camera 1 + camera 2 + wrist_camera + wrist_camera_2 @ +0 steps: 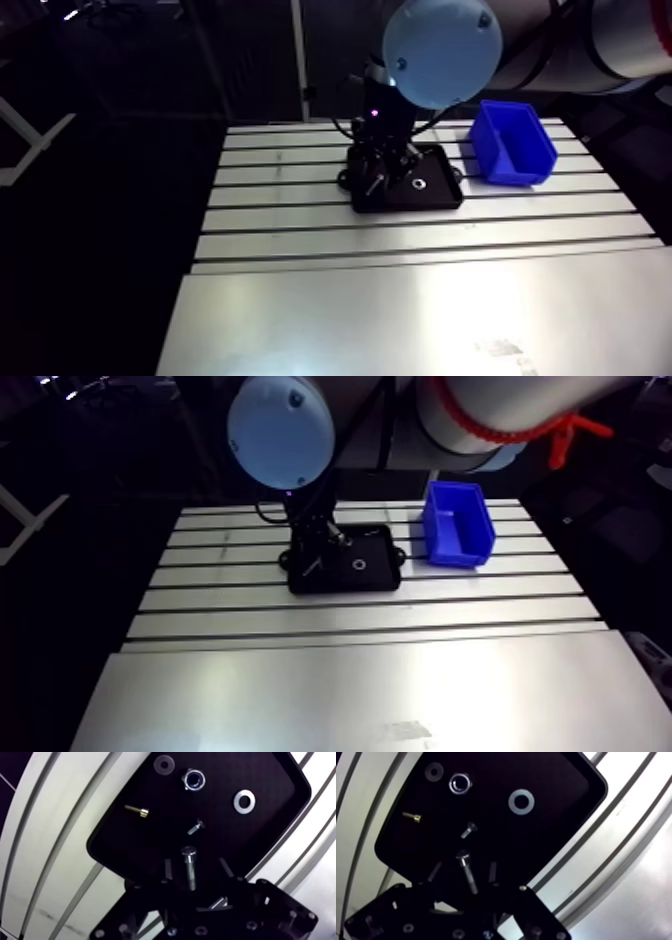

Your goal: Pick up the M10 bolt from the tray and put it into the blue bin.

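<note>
Right, starting at the gripper [195, 864]: my fingers [492, 871] stand apart, one on each side of the bolt [189, 868], with a dark gap showing on both sides, so I read nothing as clamped yet. The bolt lies flat in the tray [440, 202], near the edge closest to the gripper. Its head points away from me and its shank runs back toward the palm. That puts its long axis across the line along which the fingers close, so I judge they should meet the shank squarely, just behind the head.

Farther out in the wrist view are a small screw [196, 827], a brass screw [137, 812], a nut [193, 779], a pale washer [244, 800] and a dark washer [162, 763], all well apart from the fingers. I cannot see the blue bin [512, 145] from there.

The arm view gives me that: the bin stands on the table [300, 240] just beside the tray, on the far side from the gripper. In that view the gripper is too dark to read and the small parts mostly vanish.
</note>
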Controlling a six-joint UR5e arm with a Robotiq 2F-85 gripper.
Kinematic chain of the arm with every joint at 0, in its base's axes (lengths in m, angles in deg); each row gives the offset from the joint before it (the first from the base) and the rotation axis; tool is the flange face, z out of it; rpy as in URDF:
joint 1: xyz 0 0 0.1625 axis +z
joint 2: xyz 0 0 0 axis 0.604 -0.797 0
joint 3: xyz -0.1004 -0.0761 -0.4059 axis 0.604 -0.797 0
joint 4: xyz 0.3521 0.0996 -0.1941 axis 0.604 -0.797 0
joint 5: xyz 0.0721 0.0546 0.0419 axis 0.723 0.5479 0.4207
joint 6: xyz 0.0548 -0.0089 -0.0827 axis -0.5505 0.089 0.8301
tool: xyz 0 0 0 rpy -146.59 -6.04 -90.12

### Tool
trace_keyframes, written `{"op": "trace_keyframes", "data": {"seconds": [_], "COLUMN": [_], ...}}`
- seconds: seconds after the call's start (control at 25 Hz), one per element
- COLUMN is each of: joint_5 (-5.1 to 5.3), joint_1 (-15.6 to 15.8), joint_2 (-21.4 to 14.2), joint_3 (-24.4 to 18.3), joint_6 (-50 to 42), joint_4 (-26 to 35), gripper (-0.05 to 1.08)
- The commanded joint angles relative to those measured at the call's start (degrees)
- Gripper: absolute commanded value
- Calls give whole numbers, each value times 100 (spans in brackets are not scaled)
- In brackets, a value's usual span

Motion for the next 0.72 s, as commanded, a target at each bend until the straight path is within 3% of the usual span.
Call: {"op": "trace_keyframes", "data": {"seconds": [0.04, 0.72], "joint_5": [0, 0], "joint_1": [18, 18], "joint_2": [53, 80], "joint_3": [-13, 5], "joint_6": [2, 81], "joint_4": [0, -27], "gripper": [47, 52]}}
